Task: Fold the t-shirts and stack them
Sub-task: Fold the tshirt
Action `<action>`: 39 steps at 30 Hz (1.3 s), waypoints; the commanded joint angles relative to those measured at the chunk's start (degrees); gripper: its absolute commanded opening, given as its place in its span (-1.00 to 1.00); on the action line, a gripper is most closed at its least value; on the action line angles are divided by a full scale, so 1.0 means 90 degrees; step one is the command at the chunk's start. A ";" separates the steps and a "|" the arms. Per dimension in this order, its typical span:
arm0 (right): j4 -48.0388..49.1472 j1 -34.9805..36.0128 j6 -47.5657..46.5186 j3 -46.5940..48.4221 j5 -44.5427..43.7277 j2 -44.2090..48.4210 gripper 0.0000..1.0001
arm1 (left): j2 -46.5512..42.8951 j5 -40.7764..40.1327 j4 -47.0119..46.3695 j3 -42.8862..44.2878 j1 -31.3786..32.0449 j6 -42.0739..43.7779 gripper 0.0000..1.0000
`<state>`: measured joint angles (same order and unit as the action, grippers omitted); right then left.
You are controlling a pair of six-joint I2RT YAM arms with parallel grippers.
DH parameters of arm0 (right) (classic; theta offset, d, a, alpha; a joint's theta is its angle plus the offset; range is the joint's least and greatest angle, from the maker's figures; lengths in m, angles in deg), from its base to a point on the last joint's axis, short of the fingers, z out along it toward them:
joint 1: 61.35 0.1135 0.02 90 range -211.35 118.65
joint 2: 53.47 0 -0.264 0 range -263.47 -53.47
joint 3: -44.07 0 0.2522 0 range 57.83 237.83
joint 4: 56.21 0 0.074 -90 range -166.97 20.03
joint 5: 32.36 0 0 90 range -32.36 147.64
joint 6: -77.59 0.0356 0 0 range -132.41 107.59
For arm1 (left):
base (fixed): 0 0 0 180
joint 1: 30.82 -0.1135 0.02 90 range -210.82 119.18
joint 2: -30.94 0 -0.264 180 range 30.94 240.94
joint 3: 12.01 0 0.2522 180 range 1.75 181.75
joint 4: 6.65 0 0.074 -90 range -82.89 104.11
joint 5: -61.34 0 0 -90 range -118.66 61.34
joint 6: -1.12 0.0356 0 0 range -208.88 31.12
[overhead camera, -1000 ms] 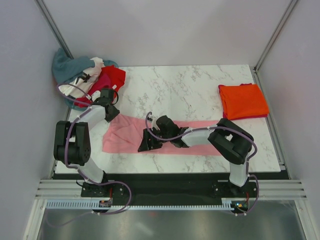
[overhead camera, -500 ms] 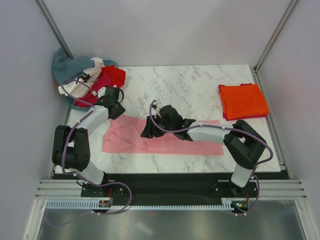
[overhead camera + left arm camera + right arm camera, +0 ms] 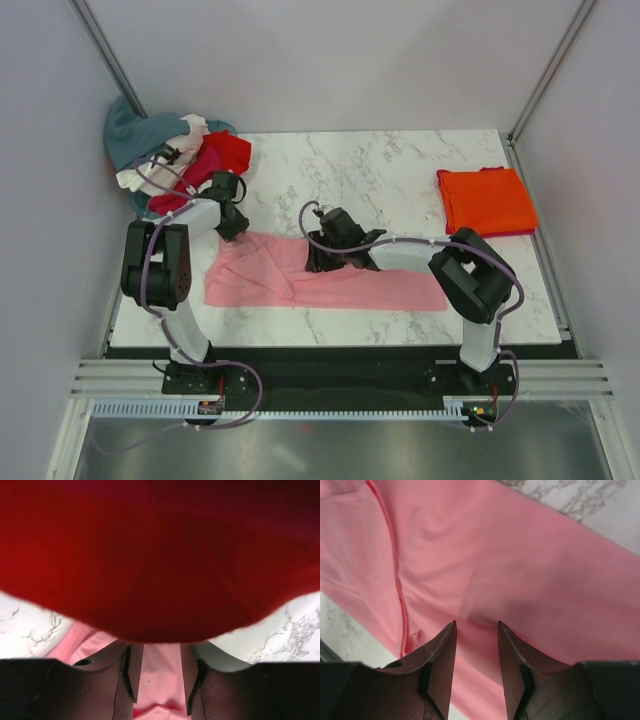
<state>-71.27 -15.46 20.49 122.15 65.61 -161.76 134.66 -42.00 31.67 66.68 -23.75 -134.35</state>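
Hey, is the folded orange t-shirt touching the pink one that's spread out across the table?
Apart. The top view shows bare marble table between the folded orange t-shirt at the right edge and the pink t-shirt spread near the front.

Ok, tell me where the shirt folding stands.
Done: the orange shirt lies folded at the right. In hand: the pink shirt lies as a long strip, left gripper at its far left corner and right gripper over its middle. Left: the heap of shirts at the far left corner.
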 commanded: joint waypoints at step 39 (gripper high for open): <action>0.0086 0.0282 0.0377 0.2793 0.1028 -0.1550 0.01 | -0.0578 -0.0217 0.0533 0.0306 -0.0161 0.0151 -0.17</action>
<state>-72.97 -13.14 23.64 142.21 72.58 -172.76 130.62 -43.55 35.76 69.83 -25.25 -133.44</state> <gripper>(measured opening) 0.507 0.419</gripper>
